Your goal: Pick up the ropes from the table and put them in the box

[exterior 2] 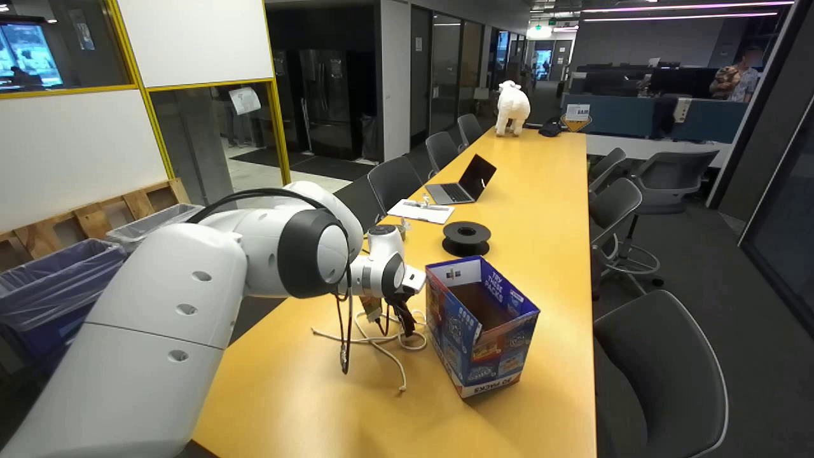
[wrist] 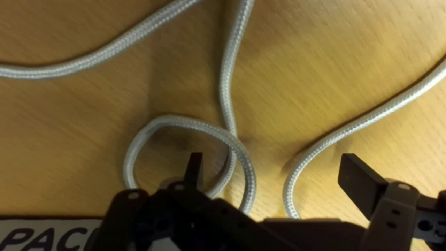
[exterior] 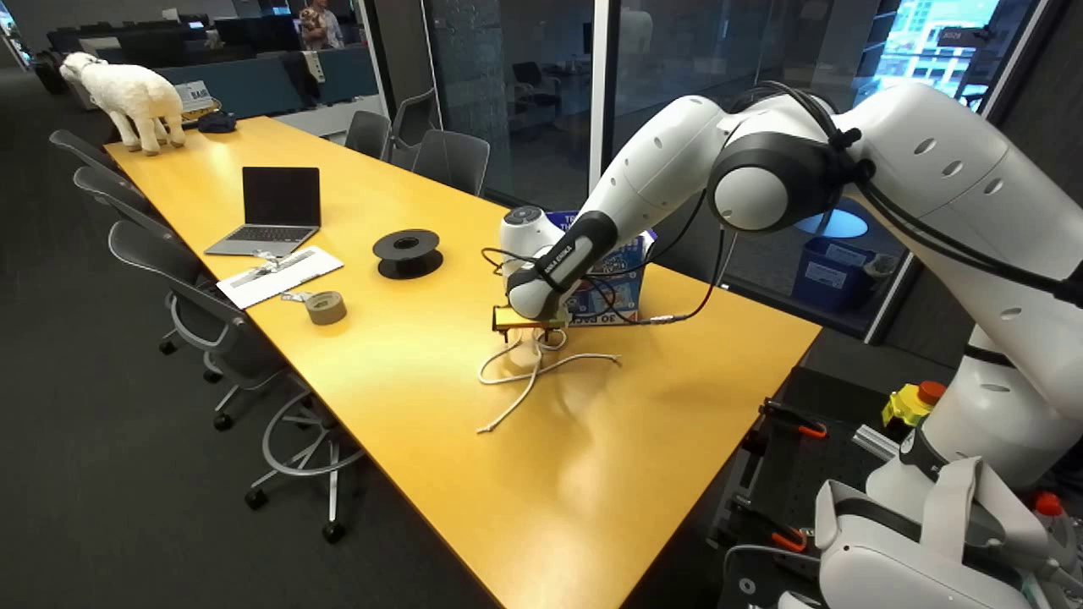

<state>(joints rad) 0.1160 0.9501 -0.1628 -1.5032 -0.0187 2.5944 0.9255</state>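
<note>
The off-white rope lies in loose curves on the table in both exterior views [exterior: 536, 373] [exterior 2: 356, 341]; I cannot tell if it is more than one piece. My gripper [exterior: 526, 336] [exterior 2: 395, 326] points down, low over the rope. In the wrist view my gripper [wrist: 271, 164] is open and empty. Its left finger stands over the inside of a small rope loop [wrist: 174, 120]. The loop's right side and another rope strand [wrist: 324, 144] run between the fingers. The blue box [exterior: 622, 292] [exterior 2: 451, 318] stands upright with an open top beside the gripper. Its printed edge shows in the wrist view [wrist: 38, 238].
A black spool [exterior: 408, 254] stands on the table [exterior: 592, 474]. A tape roll [exterior: 326, 308], a white clipboard [exterior: 288, 275] and a laptop [exterior: 279, 203] lie farther along. Cables [exterior 2: 345, 356] hang from the arm near the rope. A toy sheep [exterior: 135, 93] stands at the far end.
</note>
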